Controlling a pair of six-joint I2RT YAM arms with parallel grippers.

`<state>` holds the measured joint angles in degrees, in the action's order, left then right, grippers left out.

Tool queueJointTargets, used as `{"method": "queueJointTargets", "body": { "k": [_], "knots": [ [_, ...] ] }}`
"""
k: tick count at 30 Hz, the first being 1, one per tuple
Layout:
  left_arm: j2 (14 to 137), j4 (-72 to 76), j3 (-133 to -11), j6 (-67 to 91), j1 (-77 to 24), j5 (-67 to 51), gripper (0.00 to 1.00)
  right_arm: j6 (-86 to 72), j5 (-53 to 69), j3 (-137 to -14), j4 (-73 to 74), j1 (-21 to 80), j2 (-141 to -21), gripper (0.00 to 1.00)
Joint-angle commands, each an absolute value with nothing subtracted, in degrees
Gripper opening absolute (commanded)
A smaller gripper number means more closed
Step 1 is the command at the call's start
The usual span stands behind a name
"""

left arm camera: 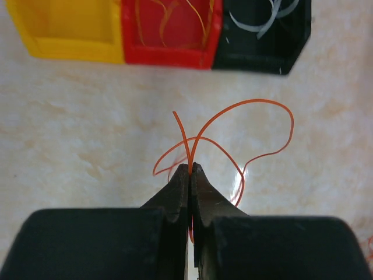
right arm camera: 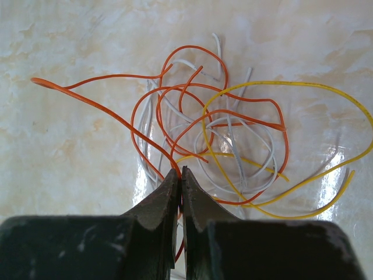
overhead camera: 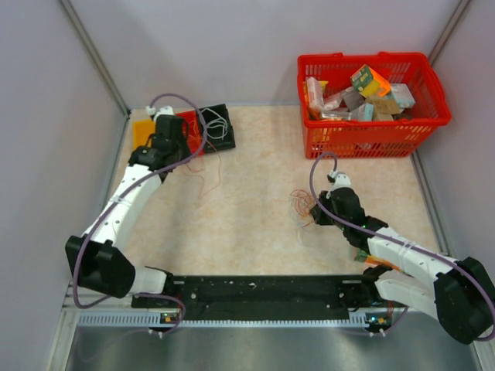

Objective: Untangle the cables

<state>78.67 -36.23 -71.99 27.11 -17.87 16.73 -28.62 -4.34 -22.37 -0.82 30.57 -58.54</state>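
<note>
Evidently the left pincer (left arm camera: 190, 169) is clamped on a single orange cable (left arm camera: 250, 101) just short of the coloured bins (left arm camera: 169, 55) at the far left of the table (overhead camera: 247, 232), probably to sort it into one. The right pincer (right arm camera: 180, 172), mid-right, is closed on an orange strand (right arm camera: 116, 119) at the near edge of the tangle (right arm camera: 245, 123), likely anchoring it.

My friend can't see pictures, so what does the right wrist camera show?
The right gripper has its black jaws shut on an orange cable, at the edge of a tangle of orange, white and yellow cables lying on a pale marbled table.
</note>
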Motion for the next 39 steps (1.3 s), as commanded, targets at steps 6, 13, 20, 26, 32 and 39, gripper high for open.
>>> {"method": "queueJointTargets", "body": {
  "k": [6,13,20,26,32,39],
  "knots": [
    [78.13,-33.94,-86.91,29.97,-3.00,18.54,0.00,-29.18,-2.81,-22.59,-3.25,29.88,-58.80,0.04],
    [91.12,-34.19,-101.06,33.82,6.93,9.07,0.00,-29.71,-1.23,-22.50,-4.66,29.97,-60.82,0.04],
    [101.50,-27.52,-103.89,38.14,11.86,5.17,0.00,-29.97,-0.35,-22.41,-5.36,29.88,-61.44,0.04],
    [104.76,-23.12,-102.13,35.87,11.78,11.95,0.00,-29.88,-0.44,-22.41,-5.45,29.88,-61.87,0.04],
    [105.38,-23.47,-101.52,34.02,11.78,15.64,0.00,-30.06,-0.26,-22.50,-6.06,29.88,-63.10,0.04],
    [102.67,-23.92,-102.93,35.07,12.30,17.58,0.00,-30.15,1.05,-22.59,-6.68,29.97,-64.34,0.04]
  ]
}}
